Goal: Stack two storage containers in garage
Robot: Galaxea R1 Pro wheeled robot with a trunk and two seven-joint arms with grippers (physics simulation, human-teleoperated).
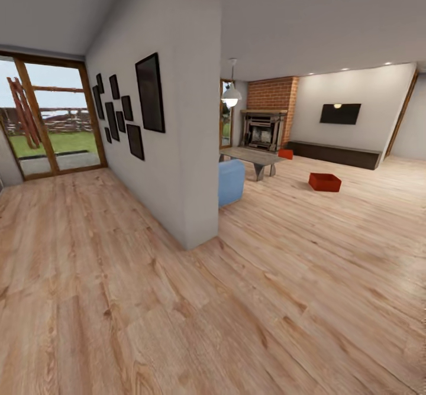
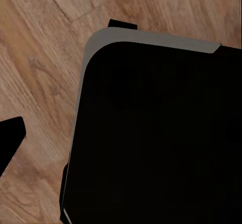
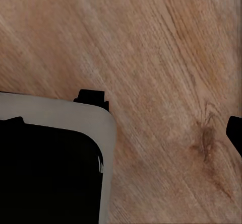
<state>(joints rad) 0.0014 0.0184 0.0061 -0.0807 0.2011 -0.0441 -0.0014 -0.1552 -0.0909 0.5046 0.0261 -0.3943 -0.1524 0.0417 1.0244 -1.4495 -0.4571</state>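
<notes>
Though both storage containers (image 1: 324, 181) (image 1: 286, 154) show, far one small; claw states untellable.

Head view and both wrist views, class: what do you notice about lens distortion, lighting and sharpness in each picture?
Head view: wide-angle stretch bends the wall and ceiling lines; even, soft light, spots glowing above the black wall screen; both storage containers small but sharp. Left wrist view: a black, featureless robot body over slightly soft wood-plank floor. Right wrist view: floor grain faintly blurred, no glare.
</notes>
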